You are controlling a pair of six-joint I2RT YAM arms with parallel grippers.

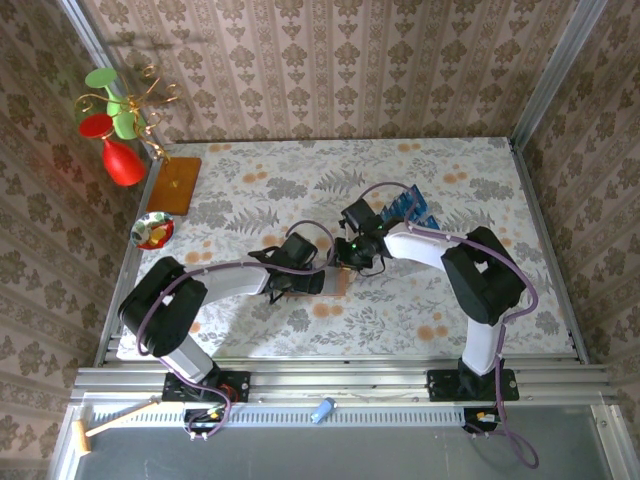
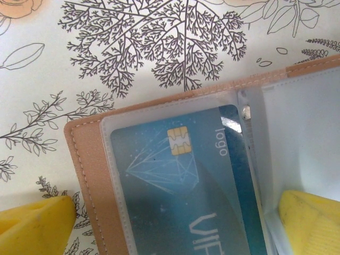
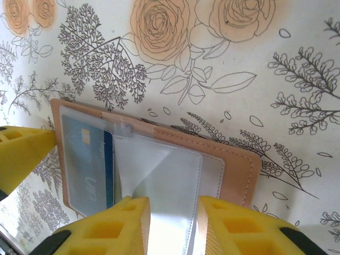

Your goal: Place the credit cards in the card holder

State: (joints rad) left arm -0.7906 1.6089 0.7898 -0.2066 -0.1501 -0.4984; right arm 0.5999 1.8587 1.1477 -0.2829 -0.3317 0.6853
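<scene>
From high behind its near edge, we look down over the whole table (image 1: 450,180), far off. Our two wrist cameras face down, very close to it; both share the open card holder (image 2: 85,159) and the card (image 2: 175,170) inside.

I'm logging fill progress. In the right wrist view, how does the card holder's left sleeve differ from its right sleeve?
The left sleeve holds a blue credit card, chip showing; the right sleeve looks empty and pale. The left sleeve lies flat; the right sleeve has a clear leaf partly lifted. Both are clear plastic inside the same open brown card holder.
</scene>
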